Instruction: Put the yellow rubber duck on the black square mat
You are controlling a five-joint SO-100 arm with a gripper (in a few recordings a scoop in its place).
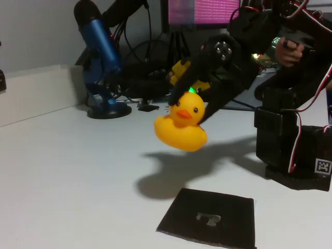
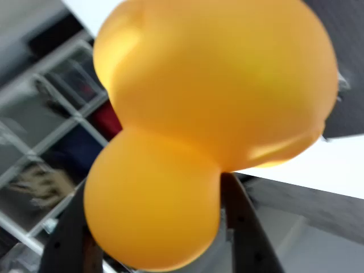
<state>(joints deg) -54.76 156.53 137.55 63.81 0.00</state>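
The yellow rubber duck [image 1: 181, 127] hung in the air above the white tabletop [image 1: 72, 171], its head pinched between the fingers of the black hand [image 1: 191, 106]. Its shadow fell on the tabletop just behind the black square mat [image 1: 210, 217], which lay flat near the front edge. A blue microphone [image 1: 101, 57] stood well behind.

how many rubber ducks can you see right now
1. One yellow rubber duck hangs in the gripper above the table. The other yellow shape, behind the duck, is part of the gripper.
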